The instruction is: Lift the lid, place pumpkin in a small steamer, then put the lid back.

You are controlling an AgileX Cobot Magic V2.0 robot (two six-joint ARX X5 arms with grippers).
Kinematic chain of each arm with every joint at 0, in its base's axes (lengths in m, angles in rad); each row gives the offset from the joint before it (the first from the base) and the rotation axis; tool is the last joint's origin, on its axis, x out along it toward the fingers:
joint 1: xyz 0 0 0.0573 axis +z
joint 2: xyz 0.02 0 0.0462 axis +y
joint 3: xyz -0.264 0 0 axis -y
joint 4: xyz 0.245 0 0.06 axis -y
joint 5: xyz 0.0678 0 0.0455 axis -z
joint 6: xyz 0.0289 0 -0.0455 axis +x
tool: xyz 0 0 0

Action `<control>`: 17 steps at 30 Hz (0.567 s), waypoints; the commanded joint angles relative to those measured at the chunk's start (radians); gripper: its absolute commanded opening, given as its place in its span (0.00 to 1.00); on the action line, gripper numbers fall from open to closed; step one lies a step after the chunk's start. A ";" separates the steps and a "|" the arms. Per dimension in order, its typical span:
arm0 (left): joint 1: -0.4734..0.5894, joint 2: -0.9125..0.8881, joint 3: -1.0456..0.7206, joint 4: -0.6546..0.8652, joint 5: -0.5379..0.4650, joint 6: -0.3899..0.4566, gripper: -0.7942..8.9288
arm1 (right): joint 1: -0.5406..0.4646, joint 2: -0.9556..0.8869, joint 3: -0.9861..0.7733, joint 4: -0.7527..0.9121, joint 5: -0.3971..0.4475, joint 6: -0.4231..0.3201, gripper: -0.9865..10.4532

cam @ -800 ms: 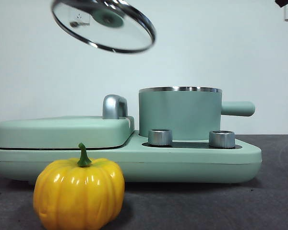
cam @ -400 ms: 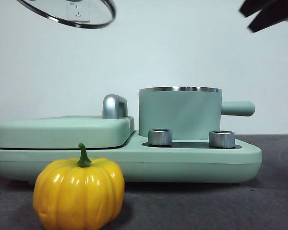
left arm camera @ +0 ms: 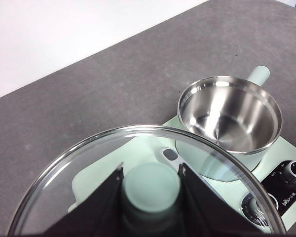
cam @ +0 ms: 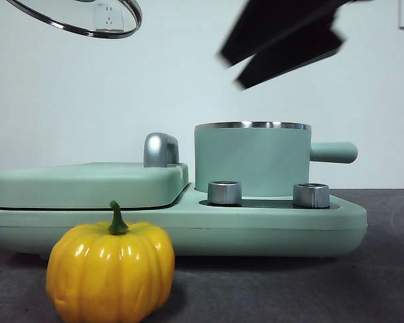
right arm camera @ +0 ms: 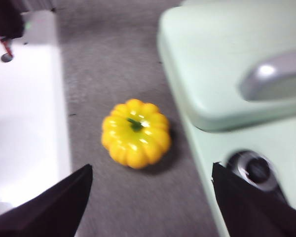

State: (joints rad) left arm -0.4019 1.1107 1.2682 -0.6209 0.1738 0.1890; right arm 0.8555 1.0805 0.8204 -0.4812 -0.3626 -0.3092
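Observation:
The glass lid (cam: 81, 20) hangs high at the top left of the front view, held by its mint-green knob (left arm camera: 150, 185) in my left gripper (left arm camera: 150, 190), above and beside the open small steamer (cam: 252, 158). The steamer's bare steel inside (left arm camera: 229, 113) shows in the left wrist view. The yellow pumpkin (cam: 111, 269) sits on the grey table in front of the appliance. My right gripper (cam: 283, 40) is open and empty, high above the steamer in the front view. Its wrist view shows the pumpkin (right arm camera: 136, 132) below between the wide-open jaws.
The steamer stands on a wide mint-green appliance base (cam: 269, 225) with two steel dials (cam: 225, 192). A flat mint-green griddle cover (cam: 87, 183) with a steel handle (cam: 160, 149) fills its left half. A white surface (right arm camera: 27, 123) lies beside the pumpkin in the right wrist view.
The lid rose and moved left, now partly out of the front view's top edge. The right gripper swung in from the top right corner to above the steamer.

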 commanded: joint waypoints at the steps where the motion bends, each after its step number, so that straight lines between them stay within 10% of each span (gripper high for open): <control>1: 0.005 0.002 0.013 0.031 0.001 0.009 0.09 | 0.046 0.074 0.016 0.040 -0.001 0.006 0.43; 17: 0.025 0.002 0.013 0.041 0.001 0.008 0.09 | 0.166 0.353 0.016 0.260 0.049 0.006 0.47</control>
State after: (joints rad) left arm -0.3752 1.1107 1.2682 -0.6064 0.1722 0.1909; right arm 1.0080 1.4155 0.8204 -0.2325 -0.3145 -0.3092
